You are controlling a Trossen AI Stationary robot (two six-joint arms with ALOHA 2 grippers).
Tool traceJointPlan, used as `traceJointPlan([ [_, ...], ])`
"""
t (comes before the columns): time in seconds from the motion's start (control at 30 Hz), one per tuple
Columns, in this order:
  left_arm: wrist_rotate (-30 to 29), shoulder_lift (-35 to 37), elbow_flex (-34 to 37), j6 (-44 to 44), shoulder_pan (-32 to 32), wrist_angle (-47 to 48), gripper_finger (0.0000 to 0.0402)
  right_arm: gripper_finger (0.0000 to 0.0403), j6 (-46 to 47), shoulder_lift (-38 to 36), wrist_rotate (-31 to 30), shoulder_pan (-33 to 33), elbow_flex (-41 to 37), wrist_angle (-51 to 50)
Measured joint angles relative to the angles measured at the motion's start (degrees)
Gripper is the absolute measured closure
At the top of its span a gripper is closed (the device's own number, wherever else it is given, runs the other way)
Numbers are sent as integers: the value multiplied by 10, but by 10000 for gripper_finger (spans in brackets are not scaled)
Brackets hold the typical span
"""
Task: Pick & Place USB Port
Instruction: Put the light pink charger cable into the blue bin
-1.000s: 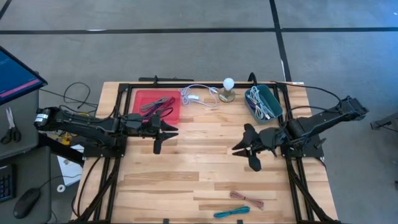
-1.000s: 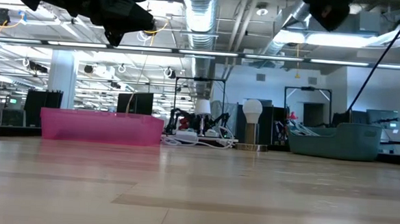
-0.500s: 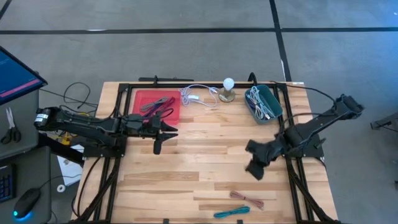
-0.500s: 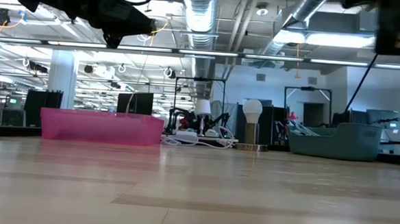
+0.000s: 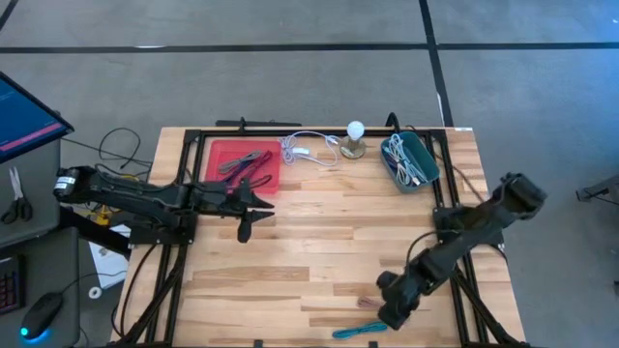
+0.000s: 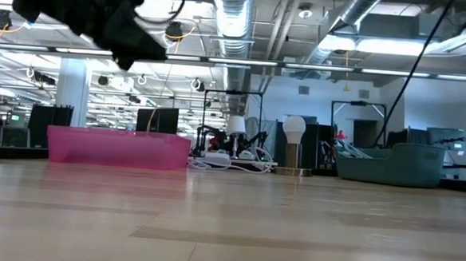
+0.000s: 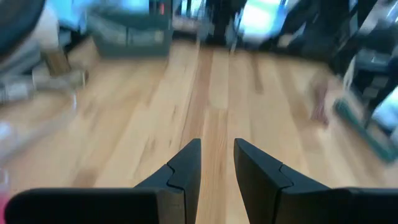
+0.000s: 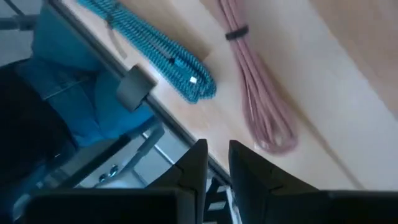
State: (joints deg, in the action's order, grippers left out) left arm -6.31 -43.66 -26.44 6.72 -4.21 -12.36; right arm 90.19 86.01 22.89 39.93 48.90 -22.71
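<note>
Two bundled USB cables lie at the table's near edge, under the right gripper.

The teal cable (image 8: 155, 51) lies beside the pink cable (image 8: 258, 102). Right gripper (image 8: 214, 163) hovers above, fingers nearly together. Left gripper (image 7: 216, 163), slightly parted, waits by the red tray (image 5: 218, 153). No readable writing.

Bright, even overhead light; soft shadows; heavy motion blur across the left wrist view.
</note>
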Motion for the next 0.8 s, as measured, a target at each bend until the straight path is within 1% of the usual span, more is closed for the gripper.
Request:
traceJointPlan([
  [0.13,0,0,0,0,0,0,307,344,-3,55,20,13,0,47],
  [0.47,0,0,0,0,0,0,307,344,-56,117,26,6,0,51],
  [0.6,0,0,0,0,0,0,307,344,-66,122,55,-6,1,52],
  [0.8,0,0,0,0,0,0,307,344,-80,104,57,-19,0,52],
])
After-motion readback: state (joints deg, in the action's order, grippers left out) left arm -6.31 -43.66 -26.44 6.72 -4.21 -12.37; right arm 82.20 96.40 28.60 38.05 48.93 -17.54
